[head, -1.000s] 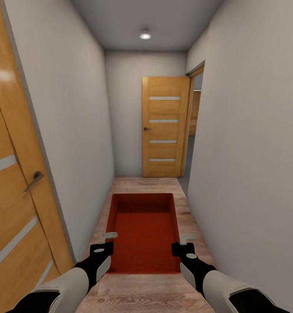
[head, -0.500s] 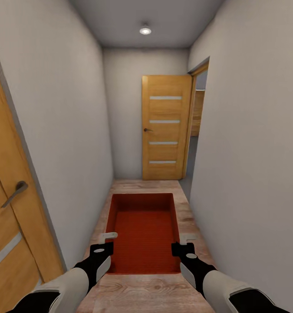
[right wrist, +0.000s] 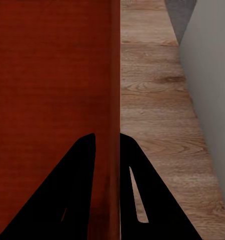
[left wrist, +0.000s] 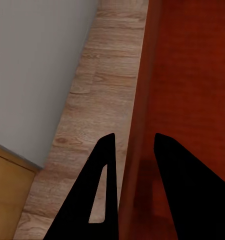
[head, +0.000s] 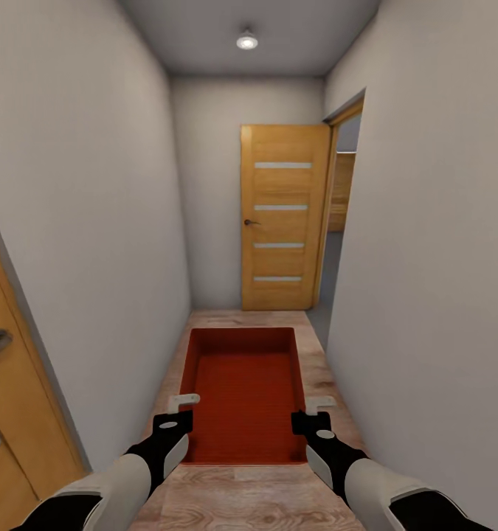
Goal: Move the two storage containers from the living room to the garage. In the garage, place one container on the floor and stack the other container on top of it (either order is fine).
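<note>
Container [head: 243, 391] gripped both sides, unlabelled

Soft, even light from one ceiling lamp [head: 246, 41]; renders slightly blurred.

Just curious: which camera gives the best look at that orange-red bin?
The head view: the whole storage container shows, open top and ribbed inside. Each wrist view shows just one side wall, pinched by the left hand or right hand.

walls [head: 94, 184]: pale grey, narrow corridor | floor [head: 241, 501]: light wood planks | far door [head: 282, 217]: orange wood, four glass slats | ceiling lamp [head: 247, 42]: lit
</note>
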